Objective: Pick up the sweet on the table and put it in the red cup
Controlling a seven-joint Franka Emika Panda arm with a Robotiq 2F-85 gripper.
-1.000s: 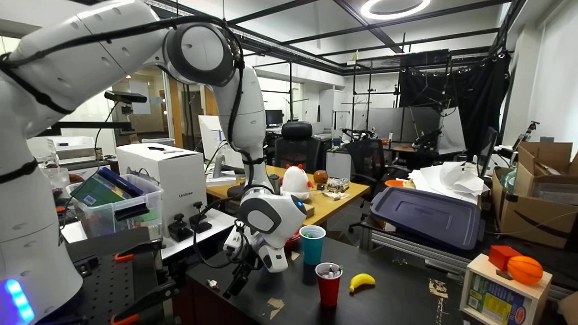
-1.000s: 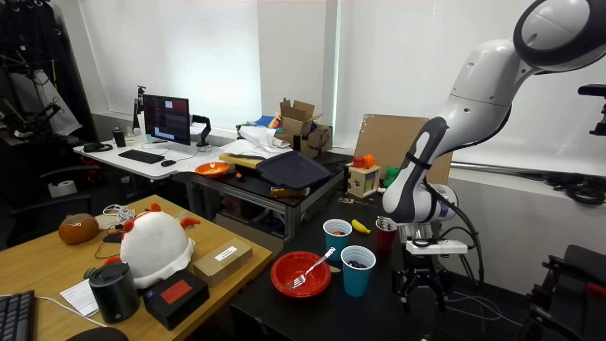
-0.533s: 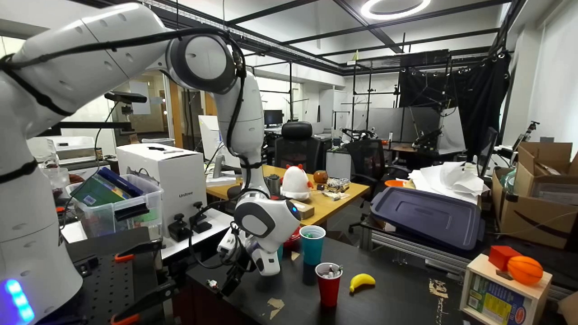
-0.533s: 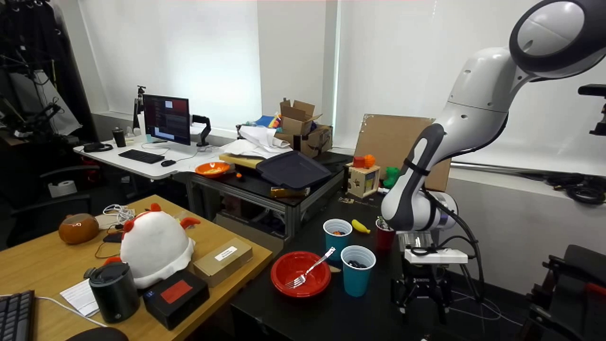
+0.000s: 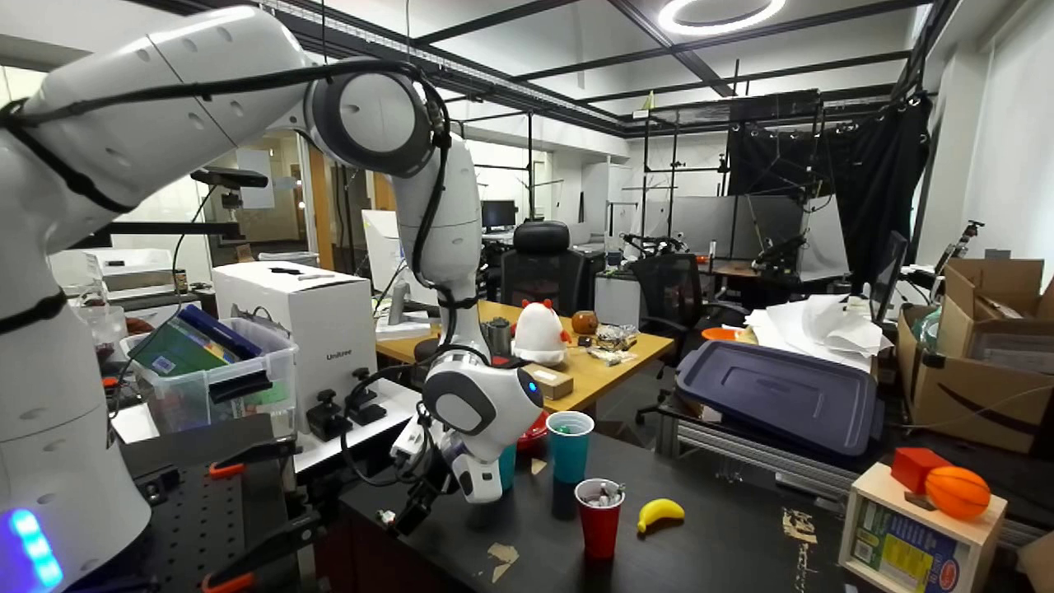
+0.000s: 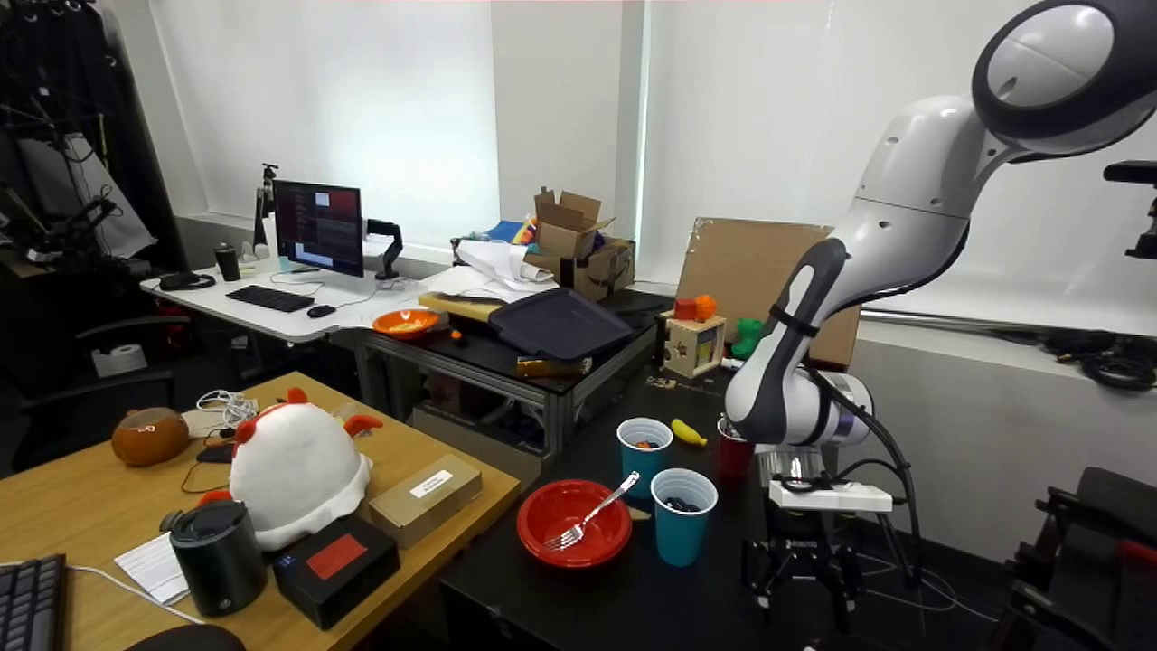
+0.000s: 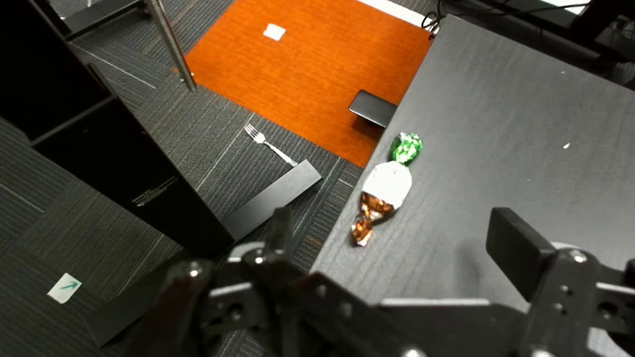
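The sweet (image 7: 387, 184) lies on the black table near its edge in the wrist view, with a white middle and green and copper twisted ends. It shows small at the table edge in an exterior view (image 5: 385, 517). My gripper (image 7: 392, 228) is open and empty, its fingers spread to either side of the sweet's line, above the table and apart from the sweet. It also shows in both exterior views (image 5: 403, 520) (image 6: 804, 608). The red cup (image 5: 599, 529) stands upright with shiny wrapped pieces inside; the arm partly covers it in an exterior view (image 6: 734, 459).
Two teal cups (image 6: 680, 535) (image 6: 636, 486) and a red bowl (image 6: 531, 550) holding a fork stand on the table (image 5: 725, 556). A yellow banana (image 5: 661, 514) lies beside the red cup. A wooden box (image 5: 922, 527) stands at the table's far end. The floor drops away past the sweet's edge.
My gripper has moved toward the table edge where the sweet lies, away from the red cup, and the arm has come down slightly. The gripper stays open; the cups and the sweet have not moved.
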